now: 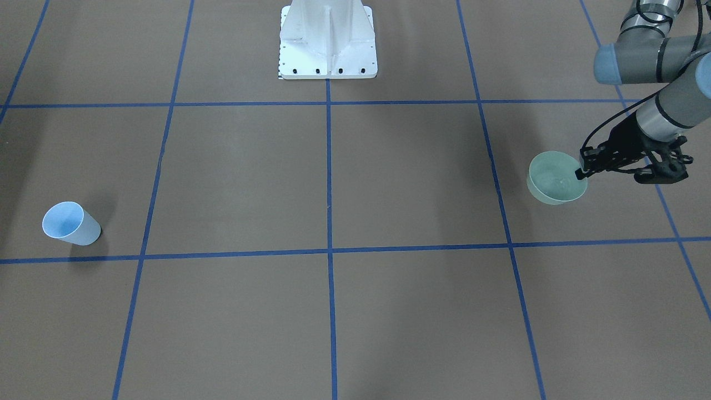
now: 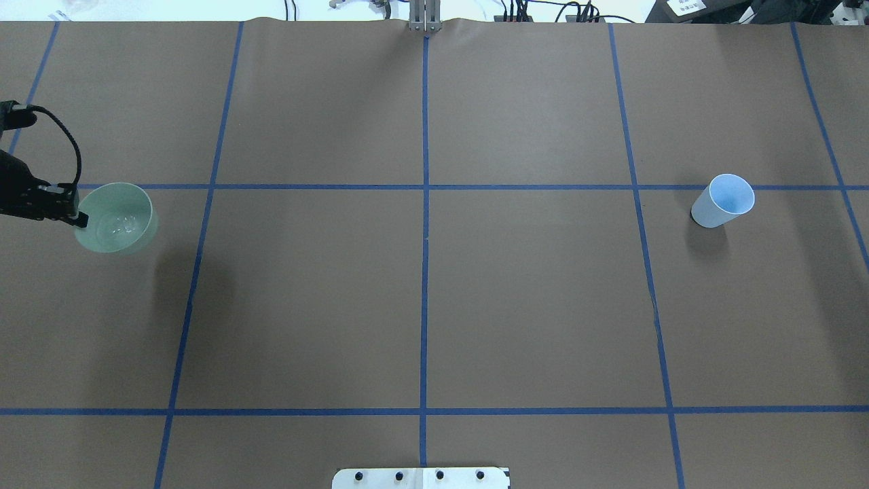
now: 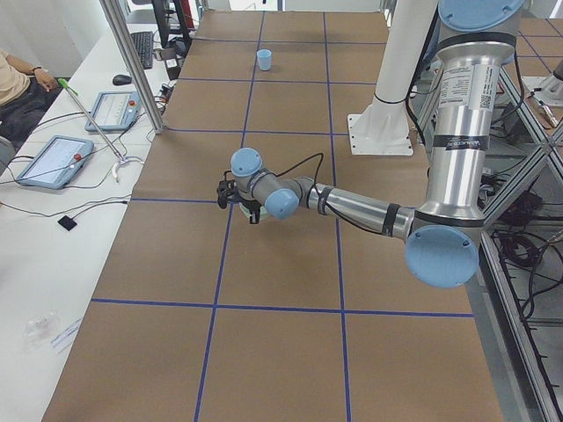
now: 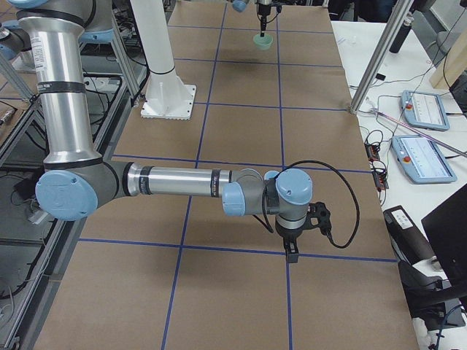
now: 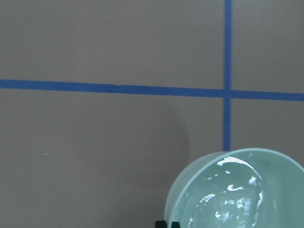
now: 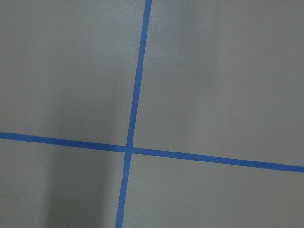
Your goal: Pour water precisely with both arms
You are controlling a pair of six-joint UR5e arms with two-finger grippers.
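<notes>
Black-fingered, the left gripper (image 1: 581,173) is clamped narrow on the rim of the green cup (image 1: 555,179) at the right of the front-facing view. The water (image 5: 232,204) glints inside the cup, just left of the fingertips. The right gripper (image 4: 292,255) points down over the table (image 4: 219,284); I cannot tell how wide it is. The blue cup (image 1: 71,223) stands lower left.

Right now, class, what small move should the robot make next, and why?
Probably bring the right gripper toward the blue cup: it stands ungrasped, while the left gripper pinches the rim of the green bowl holding the water.
</notes>
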